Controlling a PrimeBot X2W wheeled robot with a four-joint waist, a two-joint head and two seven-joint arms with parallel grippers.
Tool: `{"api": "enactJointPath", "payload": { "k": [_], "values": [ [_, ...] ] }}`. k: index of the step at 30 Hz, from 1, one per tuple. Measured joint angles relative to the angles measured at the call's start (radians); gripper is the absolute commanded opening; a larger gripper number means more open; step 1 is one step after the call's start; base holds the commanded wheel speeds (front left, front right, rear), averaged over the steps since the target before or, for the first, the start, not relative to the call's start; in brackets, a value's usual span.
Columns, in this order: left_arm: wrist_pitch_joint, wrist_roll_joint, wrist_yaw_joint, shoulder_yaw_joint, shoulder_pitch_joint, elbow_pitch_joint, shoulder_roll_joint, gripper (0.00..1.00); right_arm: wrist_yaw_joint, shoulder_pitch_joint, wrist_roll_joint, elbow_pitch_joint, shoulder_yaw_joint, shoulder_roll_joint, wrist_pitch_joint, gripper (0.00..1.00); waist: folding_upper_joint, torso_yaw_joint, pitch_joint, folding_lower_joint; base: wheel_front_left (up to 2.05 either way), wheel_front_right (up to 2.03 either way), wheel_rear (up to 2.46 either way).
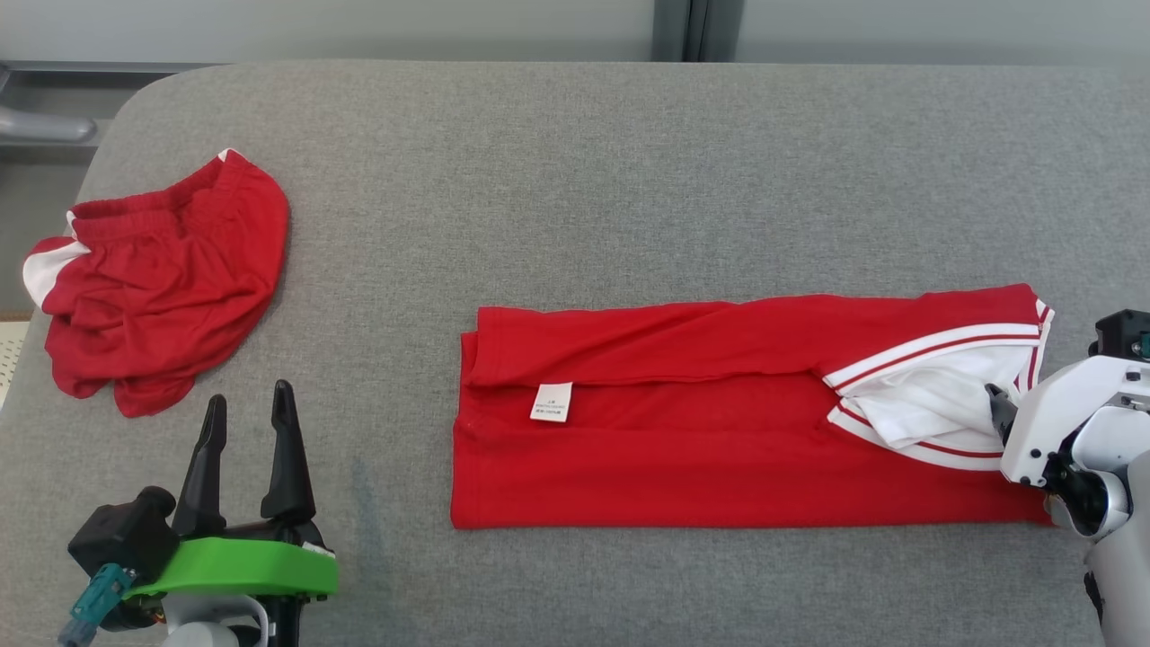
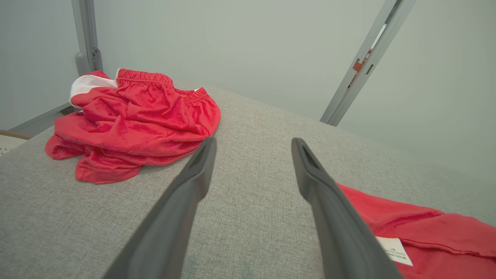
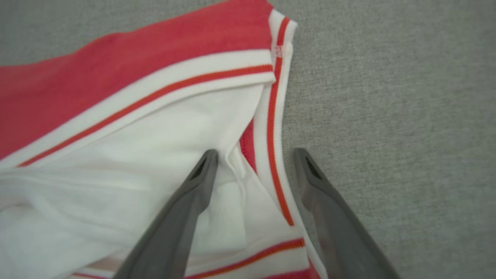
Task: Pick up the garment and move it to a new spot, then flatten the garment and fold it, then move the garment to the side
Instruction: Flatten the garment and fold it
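Observation:
A red garment (image 1: 701, 431) with white, red-striped trim lies folded into a long flat band on the grey padded table (image 1: 575, 180), a white label (image 1: 551, 402) showing near its left end. My right gripper (image 1: 997, 404) sits low at the garment's right end, by the white collar part. In the right wrist view this gripper (image 3: 255, 153) is open: one finger rests over the white cloth (image 3: 155, 155), the other over bare table, with the striped edge between them. My left gripper (image 1: 249, 400) stands open and empty, left of the garment; the garment's corner (image 2: 426, 232) is on that wrist view's right.
A crumpled pair of red shorts (image 1: 162, 279) with an elastic waistband lies at the table's far left, just beyond my left gripper (image 2: 252, 140). The table's rounded left corner (image 1: 135, 99) is close to it. Pale wall panels and a metal post (image 2: 364, 66) stand behind.

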State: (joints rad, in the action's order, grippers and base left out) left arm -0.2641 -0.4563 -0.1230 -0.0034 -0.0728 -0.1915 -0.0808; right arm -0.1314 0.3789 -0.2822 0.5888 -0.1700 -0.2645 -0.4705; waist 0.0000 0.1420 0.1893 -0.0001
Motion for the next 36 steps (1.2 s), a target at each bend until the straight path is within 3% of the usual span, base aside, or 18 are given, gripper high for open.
{"api": "enactJointPath", "payload": {
  "k": [4,5,6,11,17,22,27,30,36],
  "values": [
    [0.0,0.001,-0.001,-0.007,-0.002,-0.006,0.003,1.0,0.0,0.026,-0.006,0.035,0.025,-0.002,-0.005,1.0,0.0,0.002,0.008,0.0,0.0,0.0,0.0],
    [0.0,0.0,-0.001,-0.008,-0.003,-0.009,0.004,1.0,0.001,0.032,-0.011,0.04,0.036,-0.005,-0.007,0.46,0.0,0.0,0.009,0.0,0.0,0.0,0.0],
    [0.0,0.0,-0.001,-0.009,-0.004,-0.01,0.004,1.0,0.001,0.035,-0.014,0.042,0.041,-0.008,-0.005,0.02,0.0,-0.001,0.01,0.0,0.0,0.0,0.0],
    [0.0,0.001,-0.001,-0.012,-0.008,-0.02,0.004,1.0,-0.002,0.041,-0.025,0.049,0.035,-0.019,0.045,0.0,0.0,-0.013,0.005,0.0001,0.0,0.0,0.0],
    [0.0,0.001,-0.002,-0.014,-0.018,-0.034,-0.006,1.0,-0.001,0.021,-0.022,0.029,-0.03,-0.083,0.087,0.0,0.0,-0.029,-0.02,0.0001,0.0,0.0,0.0],
    [0.0,0.003,-0.002,-0.014,-0.024,-0.035,-0.014,1.0,-0.001,-0.006,-0.003,-0.023,-0.099,-0.12,0.093,0.0,0.0,-0.054,-0.04,0.0,0.0,0.0,0.0],
    [0.0,0.009,-0.002,-0.018,-0.032,-0.037,-0.021,1.0,0.0,-0.036,0.037,-0.116,-0.128,-0.113,0.058,0.0,0.0,-0.075,-0.058,0.0001,0.0,0.0,0.0],
    [0.0,0.009,-0.001,-0.022,-0.032,-0.037,-0.022,1.0,0.0,-0.052,0.04,-0.195,-0.079,-0.082,0.028,0.0,0.0,-0.082,-0.067,0.0001,0.0,0.0,0.0],
    [0.0,0.008,-0.002,-0.039,-0.025,-0.041,-0.024,1.0,0.0,-0.086,0.014,-0.335,0.114,-0.03,-0.042,0.0,0.0,-0.074,-0.081,0.0001,0.0,0.0,0.0]
  ]
}}
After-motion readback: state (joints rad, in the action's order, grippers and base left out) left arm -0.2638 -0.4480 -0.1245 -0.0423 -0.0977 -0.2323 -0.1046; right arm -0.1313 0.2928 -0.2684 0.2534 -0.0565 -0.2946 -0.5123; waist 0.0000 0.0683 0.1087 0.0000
